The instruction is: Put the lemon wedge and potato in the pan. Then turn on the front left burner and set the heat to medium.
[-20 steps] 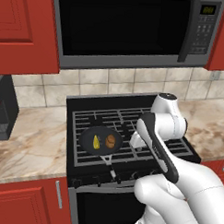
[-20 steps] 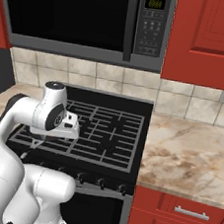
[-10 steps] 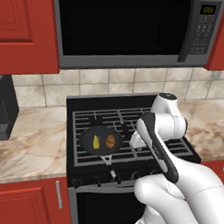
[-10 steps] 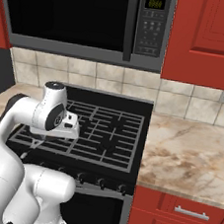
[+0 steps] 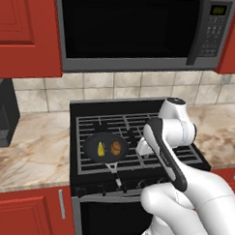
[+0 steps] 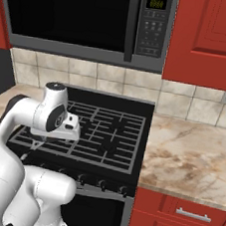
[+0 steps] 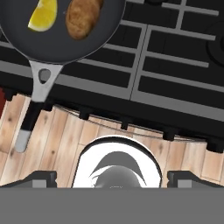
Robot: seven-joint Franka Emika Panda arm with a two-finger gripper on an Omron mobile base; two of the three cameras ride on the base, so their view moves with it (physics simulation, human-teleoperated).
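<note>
The lemon wedge (image 5: 100, 148) and the potato (image 5: 117, 148) lie side by side in the pan (image 5: 106, 147), which sits on the front left burner (image 5: 94, 162) of the stove. The gripper (image 5: 142, 148) hangs beside it, fingers apart and empty, probably free for the knobs (image 7: 126, 124).

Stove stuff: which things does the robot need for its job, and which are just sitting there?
Needed for the job:
lemon wedge in the pan
potato in the pan too
front left burner
stove knobs
gripper, open

Just there:
microwave
red cabinets
marble counter
</note>
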